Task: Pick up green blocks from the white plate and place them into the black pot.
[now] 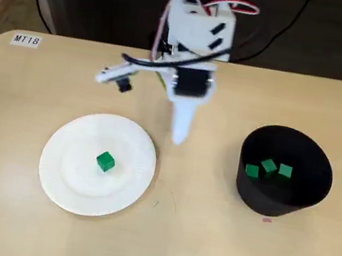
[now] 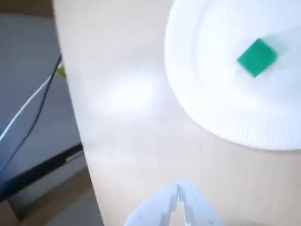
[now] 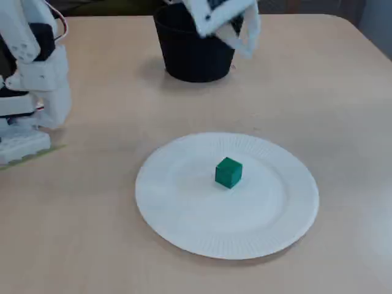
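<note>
One green block (image 1: 105, 161) lies near the middle of the white plate (image 1: 60, 175); both also show in the wrist view, block (image 2: 257, 57) and plate (image 2: 211, 108), and in a fixed view, block (image 3: 229, 172) and plate (image 3: 184, 220). Three green blocks (image 1: 268, 168) sit inside the black pot (image 1: 304, 198), which stands at the far side in a fixed view (image 3: 184, 58). My white gripper (image 1: 179, 136) hangs above the table between plate and pot, shut and empty; its fingertips (image 2: 178, 193) meet in the wrist view.
A label reading MT18 (image 1: 26, 40) sits at the table's far left corner. The arm's base (image 3: 27, 92) stands at the left in a fixed view. Cables (image 2: 33, 103) hang beyond the table edge in the wrist view.
</note>
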